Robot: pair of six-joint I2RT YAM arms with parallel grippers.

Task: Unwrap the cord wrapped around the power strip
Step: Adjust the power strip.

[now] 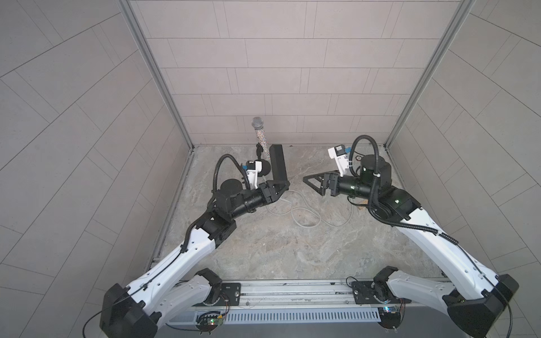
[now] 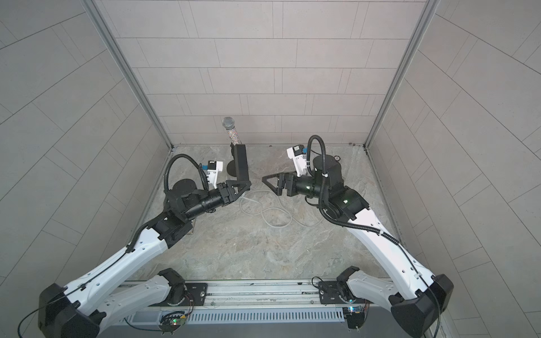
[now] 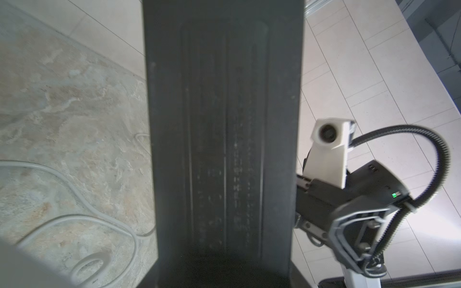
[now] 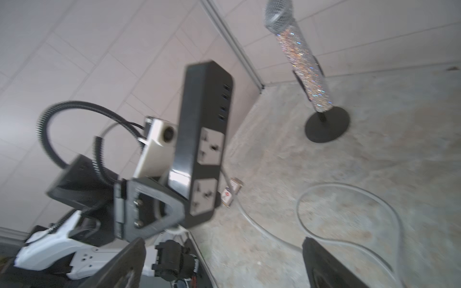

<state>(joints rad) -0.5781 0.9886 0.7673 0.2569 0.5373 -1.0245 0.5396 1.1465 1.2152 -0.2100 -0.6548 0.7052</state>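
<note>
Black power strip (image 4: 199, 119), white sockets (image 4: 210, 147), pale grey cord (image 4: 334, 184), marbled table (image 4: 374, 154)

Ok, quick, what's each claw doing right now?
Left gripper: shut on one end of the power strip.
Right gripper: open, holding nothing.

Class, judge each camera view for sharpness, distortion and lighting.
In both top views: sharp, evenly lit, and the wall tile lines run straight. Left wrist view: the power strip fills the middle of the frame, dark and soft. Right wrist view: motion blur smears the microphone glitter into streaks.
</note>
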